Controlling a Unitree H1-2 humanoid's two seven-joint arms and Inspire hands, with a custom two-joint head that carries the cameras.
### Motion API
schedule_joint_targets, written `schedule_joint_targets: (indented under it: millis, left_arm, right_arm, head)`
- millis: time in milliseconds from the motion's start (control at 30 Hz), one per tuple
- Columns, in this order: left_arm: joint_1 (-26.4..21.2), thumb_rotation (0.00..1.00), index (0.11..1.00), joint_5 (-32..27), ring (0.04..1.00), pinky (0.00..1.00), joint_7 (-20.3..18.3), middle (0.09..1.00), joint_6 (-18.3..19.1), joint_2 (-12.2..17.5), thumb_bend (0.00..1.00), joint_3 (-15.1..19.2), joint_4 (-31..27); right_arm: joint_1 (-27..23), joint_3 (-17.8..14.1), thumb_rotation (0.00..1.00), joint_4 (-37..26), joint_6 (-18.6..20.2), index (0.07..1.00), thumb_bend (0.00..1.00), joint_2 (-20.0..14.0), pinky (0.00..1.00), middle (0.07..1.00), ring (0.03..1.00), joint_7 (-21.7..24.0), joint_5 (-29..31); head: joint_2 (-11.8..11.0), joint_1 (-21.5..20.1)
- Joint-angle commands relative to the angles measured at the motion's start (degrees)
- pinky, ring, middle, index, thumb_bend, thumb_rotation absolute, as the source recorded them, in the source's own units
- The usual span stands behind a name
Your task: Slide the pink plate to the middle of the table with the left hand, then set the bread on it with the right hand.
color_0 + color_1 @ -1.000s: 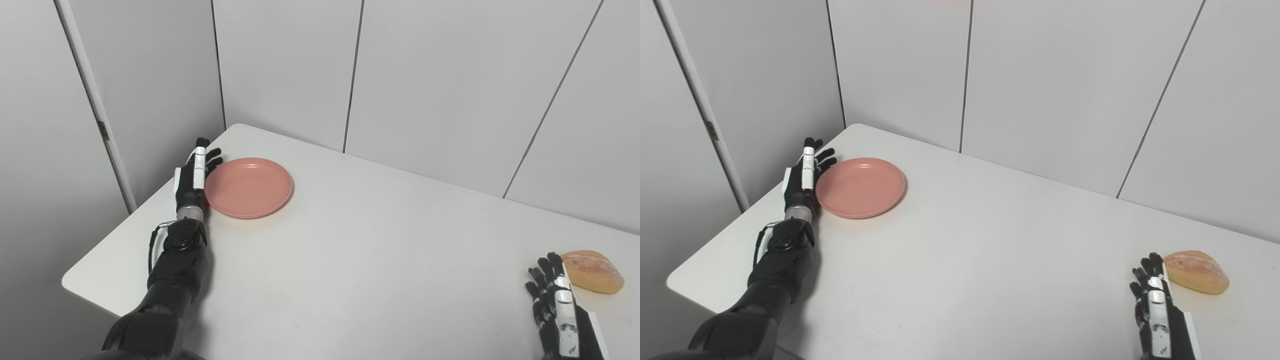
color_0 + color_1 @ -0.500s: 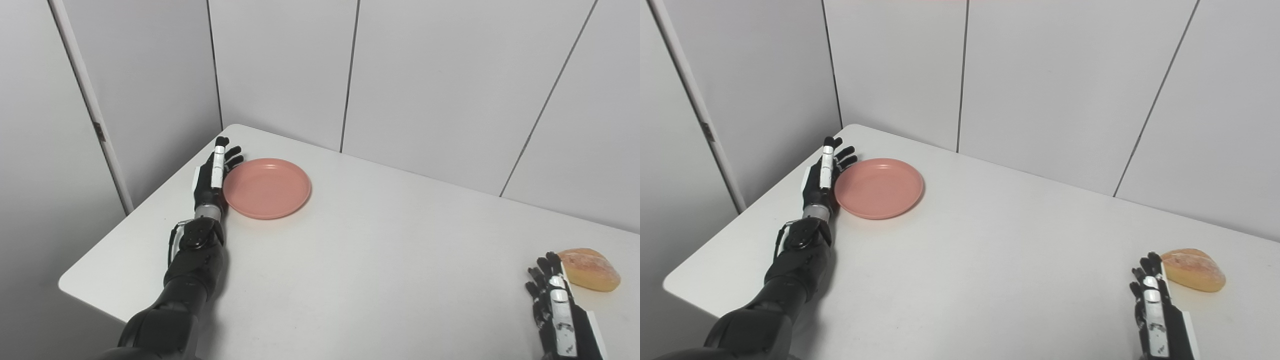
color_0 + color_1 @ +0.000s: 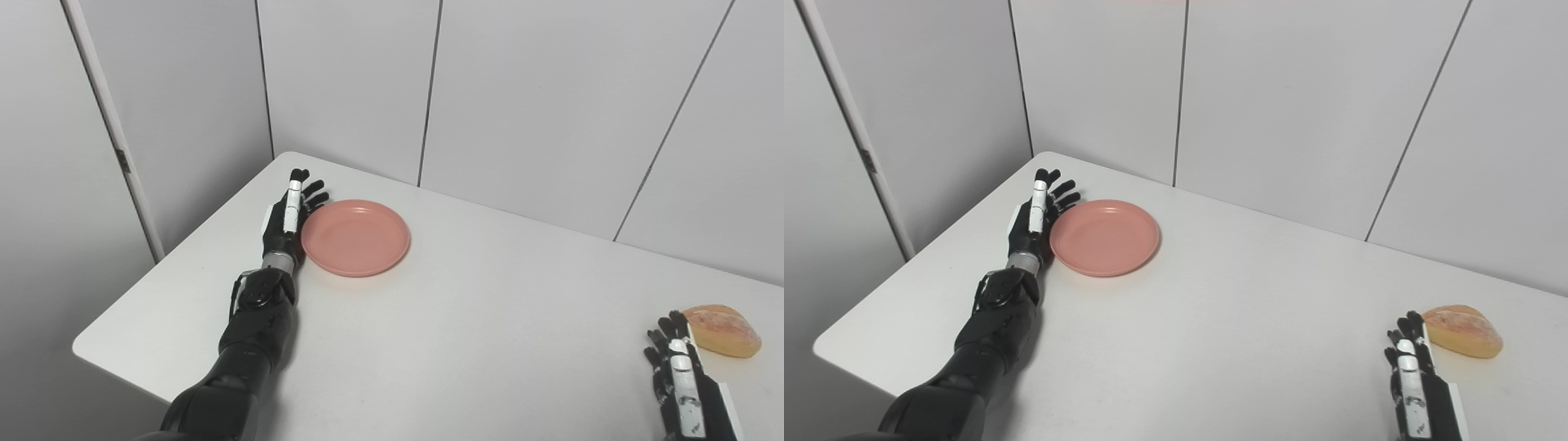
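Note:
The pink plate (image 3: 355, 237) lies flat on the white table (image 3: 465, 318), left of centre and toward the back. My left hand (image 3: 289, 220) stands on edge with its fingers straight and apart, its palm against the plate's left rim, holding nothing. A golden bread roll (image 3: 723, 331) sits near the right edge of the table. My right hand (image 3: 680, 380) rests open at the bottom right, its fingertips just left of the bread and a little short of it.
Grey wall panels (image 3: 520, 92) close off the back of the table, and the table's left corner (image 3: 82, 349) drops off beside my left forearm. Bare tabletop stretches between the plate and the bread.
My left hand has pushed the pink plate to the right across the table, both moving together. The right hand and the bread have stayed where they were.

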Motion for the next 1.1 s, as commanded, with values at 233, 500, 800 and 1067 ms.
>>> schedule_joint_targets:
  millis: [233,500,800,1067]
  left_arm:
    - [-0.46,0.94,0.894,-0.14,0.769,0.77,-1.57,0.827,2.89,-0.94,0.81,-1.72,-6.37]
    - [0.44,0.93,0.887,-0.09,0.786,0.79,-1.67,0.835,4.13,-2.9,0.82,-2.35,-9.07]
    - [1.53,0.93,0.879,0.28,0.757,0.76,-1.77,0.813,5.52,-4.77,0.8,-3.28,-12.64]
    - [3.27,0.92,0.882,0.14,0.762,0.75,-1.56,0.816,9.25,-5.61,0.81,-4.08,-17.9]
  right_arm:
    - [-2.35,-0.58,0.85,0.25,-3.23,1.0,0.51,0.29,1.0,1.0,1.0,0.2,0.46]
    - [-2.73,-0.84,0.85,1.47,-4.7,1.0,0.55,0.28,1.0,1.0,1.0,-0.13,-0.2]
    - [-3.4,-1.25,0.85,4.13,-7.59,1.0,0.55,0.2,1.0,0.994,0.998,0.0,-0.16]
    - [-4.05,-1.17,0.84,6.53,-10.05,1.0,0.63,-0.35,1.0,0.989,0.992,0.35,-0.52]
  head:
    - [0.38,-0.55]
    - [0.9,-0.98]
    - [3.23,-3.36]
    - [5.76,-6.61]
